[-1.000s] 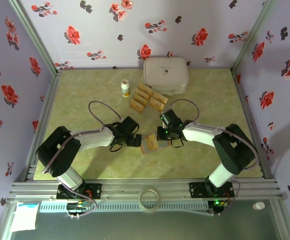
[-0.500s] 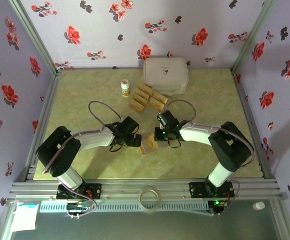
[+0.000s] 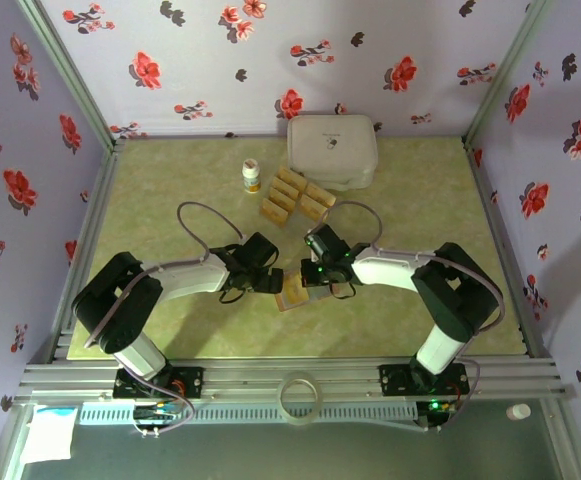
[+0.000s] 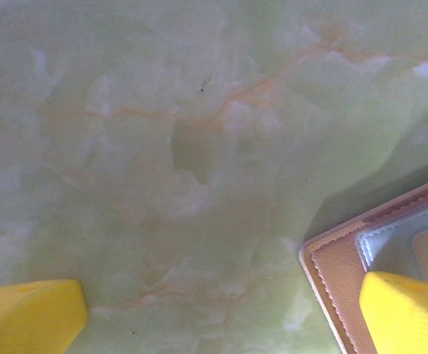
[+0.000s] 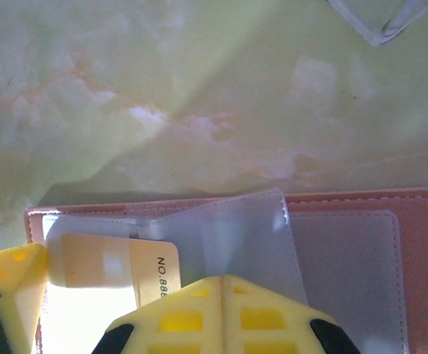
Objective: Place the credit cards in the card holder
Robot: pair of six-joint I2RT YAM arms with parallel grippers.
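Beyond card holder (image 4: 339,273) edge, open tabletop (image 4: 162,147).

We see only a corner of the card holder (image 4: 339,269), rest cut off, we read just "NO.88" on a credit card (image 5: 103,262), remainder under the right gripper's finger (image 5: 228,310), far cards (image 3: 295,195) uncountably small

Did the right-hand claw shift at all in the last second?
Yes. The right gripper has slid left, toward the left gripper, judged against the white box at the back, which stayed put.
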